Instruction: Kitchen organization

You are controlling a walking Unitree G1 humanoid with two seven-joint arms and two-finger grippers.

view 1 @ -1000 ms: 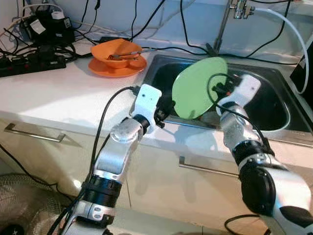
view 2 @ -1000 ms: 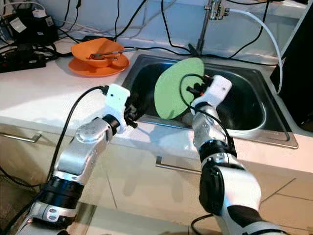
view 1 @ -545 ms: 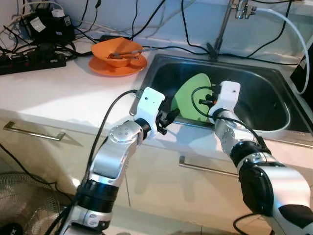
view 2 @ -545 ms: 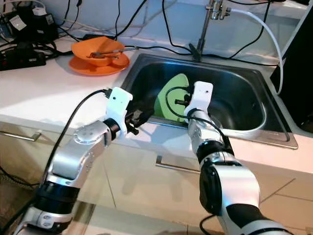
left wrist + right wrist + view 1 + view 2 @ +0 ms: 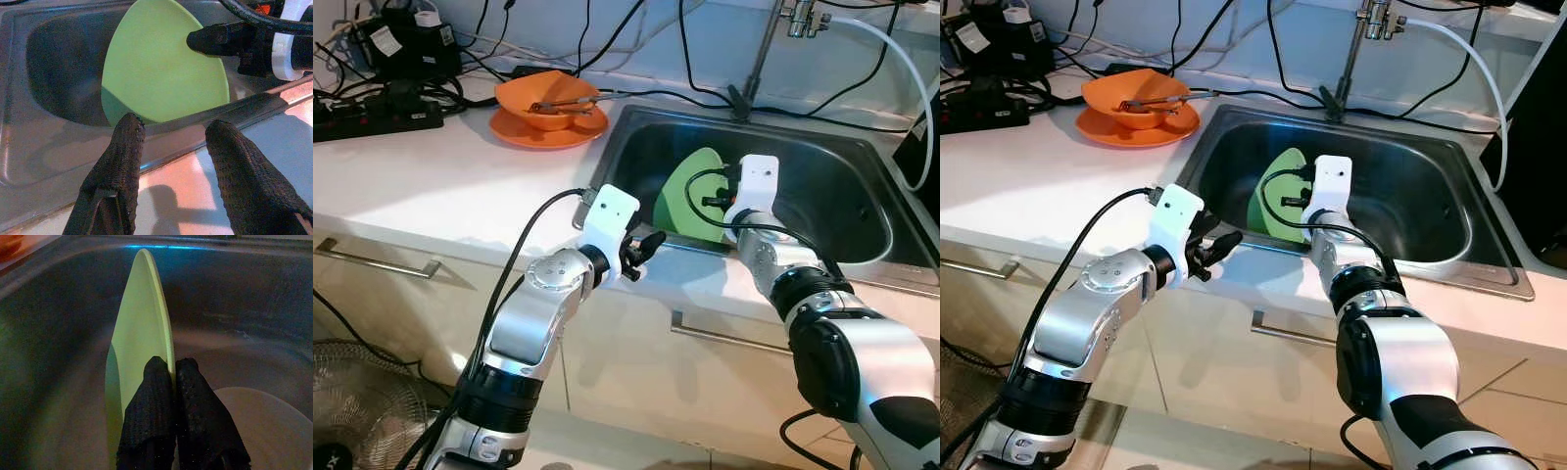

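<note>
A light green plate (image 5: 690,201) stands on edge inside the steel sink (image 5: 842,196), leaning toward the near left wall. My right gripper (image 5: 173,377) reaches down into the sink and is shut on the green plate's rim (image 5: 146,323), one finger on each face. My left gripper (image 5: 646,250) hovers open over the counter's front lip beside the sink, with nothing between its fingers (image 5: 124,156). Beyond them the green plate (image 5: 161,68) faces it, a short way off.
An orange bowl with utensils on an orange plate (image 5: 548,98) sits at the counter's back, left of the sink. A power strip and tangled cables (image 5: 372,103) lie far left. The faucet (image 5: 764,49) rises behind the sink. A pale dish (image 5: 264,421) lies on the sink bottom.
My right gripper has lowered the green plate from above the sink's rim down into the basin. The left gripper has stayed by the sink's front edge.
</note>
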